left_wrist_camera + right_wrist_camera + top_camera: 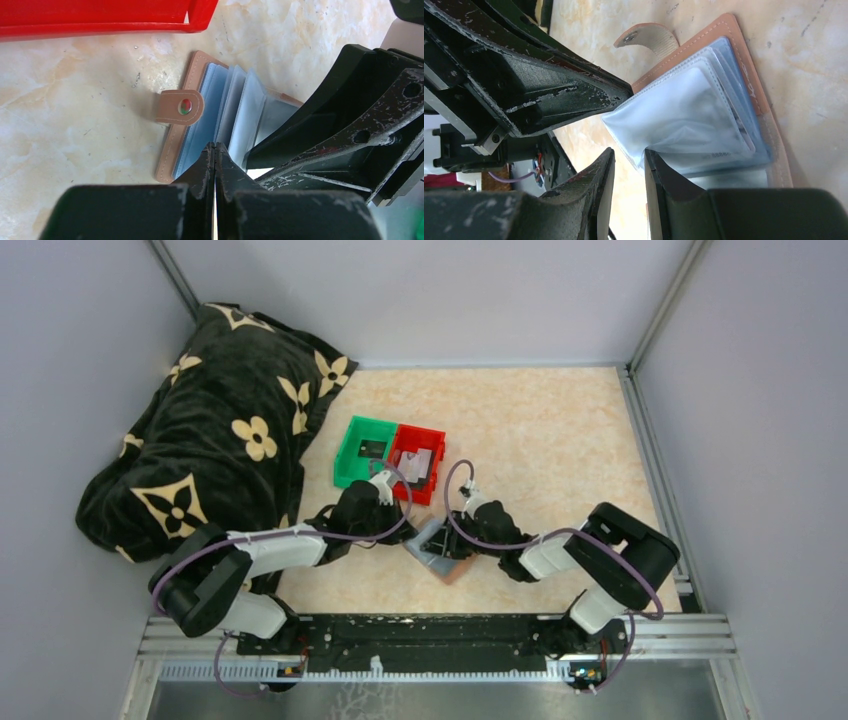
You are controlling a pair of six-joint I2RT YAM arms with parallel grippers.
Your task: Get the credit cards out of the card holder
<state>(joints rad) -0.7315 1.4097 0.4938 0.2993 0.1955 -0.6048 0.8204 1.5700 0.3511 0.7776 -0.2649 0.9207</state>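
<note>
The card holder lies open on the table, between the two grippers and just short of the red bin, with its clear sleeves fanned up. The left gripper has its fingers pressed fully together at the holder's edge. The right gripper stands narrowly parted, bare table showing through the gap and one finger against the sleeve edges. Credit cards lie in bins, a dark one in the green bin and several, light and dark, in the red.

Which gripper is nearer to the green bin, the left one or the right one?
Left. The left gripper reaches the card holder from the side of the green bin, just below it in the top view. The right gripper comes from the opposite side, farther away.
</note>
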